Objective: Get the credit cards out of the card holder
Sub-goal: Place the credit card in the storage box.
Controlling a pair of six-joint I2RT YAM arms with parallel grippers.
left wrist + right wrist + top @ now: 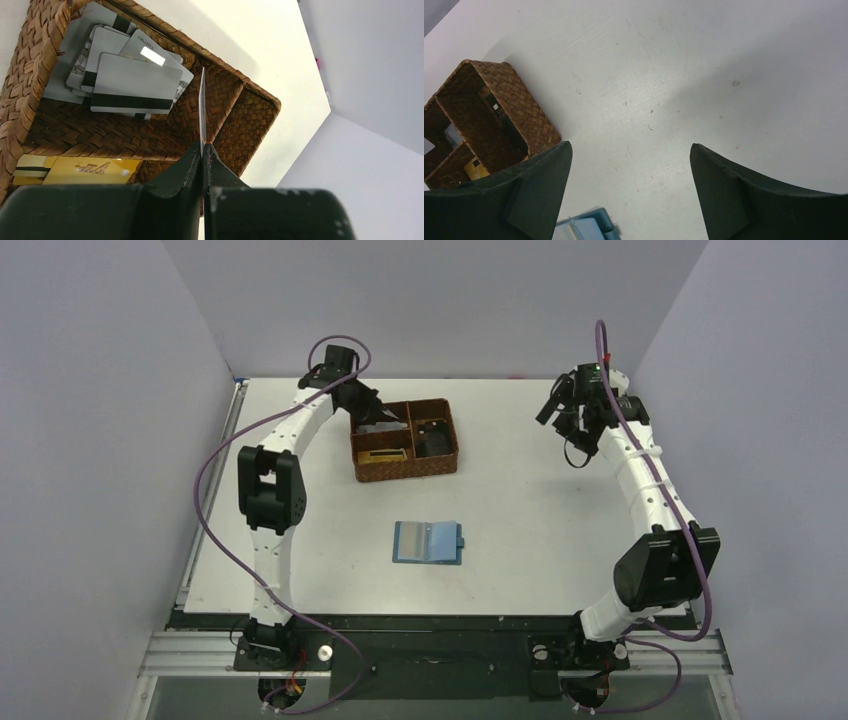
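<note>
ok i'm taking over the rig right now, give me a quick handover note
Left end effector: shut on a card, edge-on, above the basket.
Right end effector: open, holding nothing, over the table at its far right.
Card holder: lies open mid-table, untouched.
Done: grey cards and a yellow card lie in separate basket compartments.
To do: drop the held card; check the holder's slots, too small to tell if any remain.
</note>
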